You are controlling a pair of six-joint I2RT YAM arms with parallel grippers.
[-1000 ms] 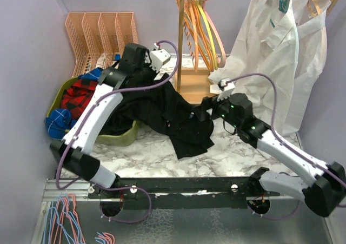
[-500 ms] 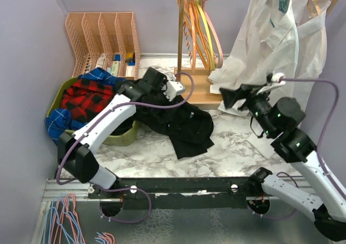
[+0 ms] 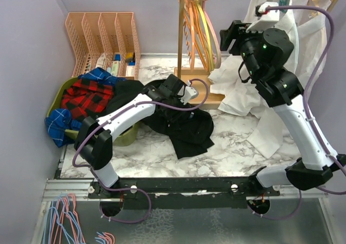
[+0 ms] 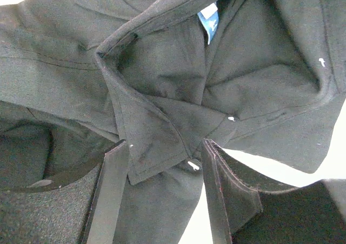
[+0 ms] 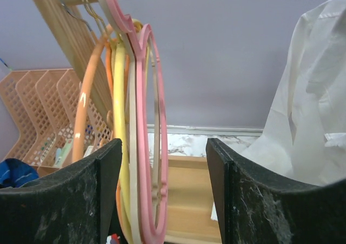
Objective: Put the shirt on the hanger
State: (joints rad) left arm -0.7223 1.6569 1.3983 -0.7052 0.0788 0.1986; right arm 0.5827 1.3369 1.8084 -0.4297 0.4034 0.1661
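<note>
The black shirt (image 3: 184, 127) lies crumpled on the marble table, partly over the basket edge. My left gripper (image 3: 183, 94) is just above it. In the left wrist view the gripper (image 4: 165, 144) is open, and the shirt's collar and button placket (image 4: 162, 130) lie below, between the fingers (image 4: 111, 190). The pink hanger (image 3: 212, 23) hangs on the wooden rail among other hangers. My right gripper (image 3: 226, 35) is raised beside it. In the right wrist view the gripper (image 5: 162, 144) is open, with the pink hanger (image 5: 146, 119) just ahead, close to the left finger (image 5: 105, 195).
Orange and yellow hangers (image 3: 193, 27) hang left of the pink one. White shirts (image 3: 281, 38) hang at the right, one on a teal hanger (image 3: 284, 1). A green basket (image 3: 121, 138) holds a red plaid garment (image 3: 84, 98). A peach organizer (image 3: 102, 33) stands at the back left.
My right arm has risen from the shirt on the table up to the hangers on the rail. My left gripper has come forward and down to just above the shirt's collar.
</note>
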